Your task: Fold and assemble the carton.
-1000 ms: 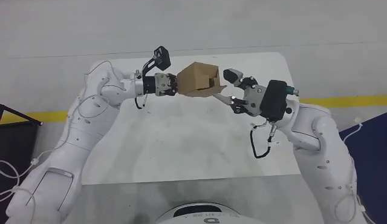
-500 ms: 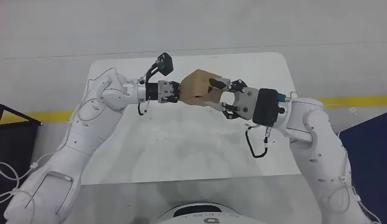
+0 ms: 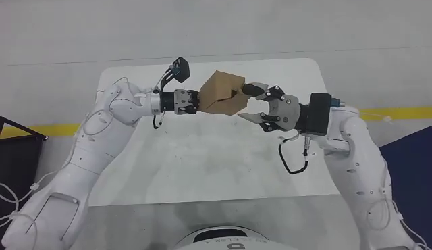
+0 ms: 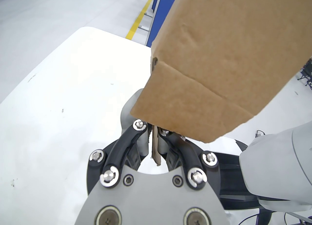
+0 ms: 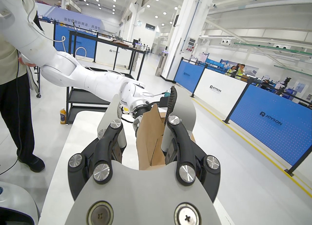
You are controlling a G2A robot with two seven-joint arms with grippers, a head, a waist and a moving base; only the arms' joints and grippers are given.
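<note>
A brown carton, partly folded, is held in the air over the far middle of the white table. My left gripper is shut on a cardboard flap at the carton's left end; the left wrist view shows the flap's edge pinched between the fingertips under the carton body. My right gripper stands open at the carton's right end. In the right wrist view its fingers straddle a loose flap of the carton without closing on it.
The tabletop under the carton is bare white, with free room toward the near edge. A black cart and blue barriers stand on the floor beyond the table.
The right gripper came in from the right against the carton's open end, then drew back a little, still open. The carton dipped and rose again in the left gripper's hold.
</note>
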